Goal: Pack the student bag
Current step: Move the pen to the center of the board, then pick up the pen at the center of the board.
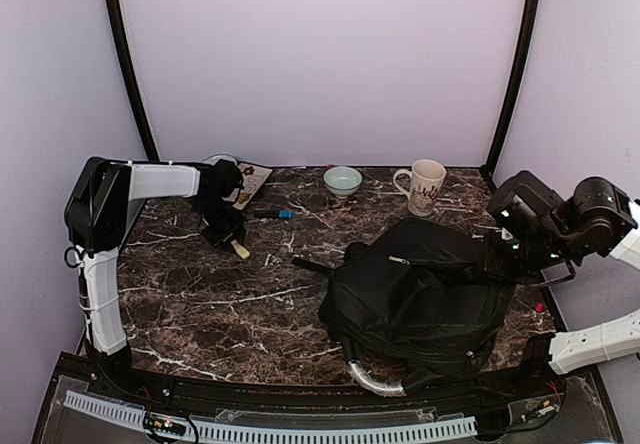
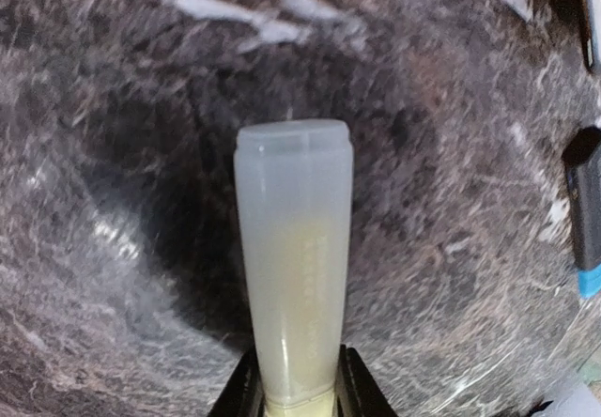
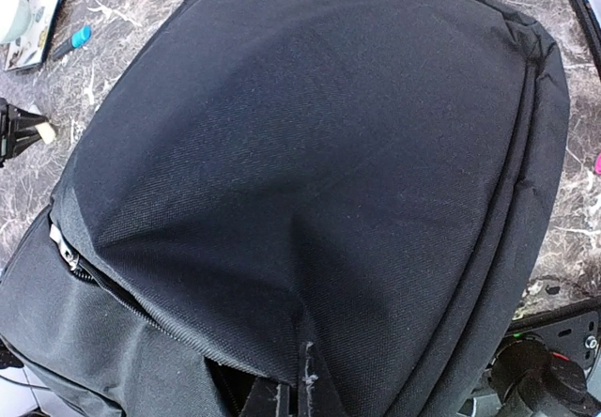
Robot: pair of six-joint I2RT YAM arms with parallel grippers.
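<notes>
Table (image 1: pixel 200 304) is dark marble, and the biggest thing on it is the black bag (image 1: pixel 420 294), slumped right of centre towards the front edge. The right fingers (image 1: pixel 497 261) are closed on a fold of the bag's top fabric, not far from the zip (image 3: pixel 68 253). My guess is that's to lift the flap and hold the mouth open so stuff can go in. Can't tell how wide the opening is though.

Along the back there's a mug (image 1: pixel 425 186), a small bowl (image 1: pixel 343 179), a printed card (image 1: pixel 250 179) and a marker (image 1: pixel 272 214) with a blue cap. None of them look to be touching the bag.

Another small bit is the pale tube (image 2: pixel 293 267), glue stick maybe. The left fingers (image 1: pixel 228 236) are clamped on one end of it at the back left, well apart from the bag. The tube is low over the table, can't say if it's touching. Gripping it by the end leaves the rest free to poke into the bag, I reckon. It'll need carrying across to the opening.
</notes>
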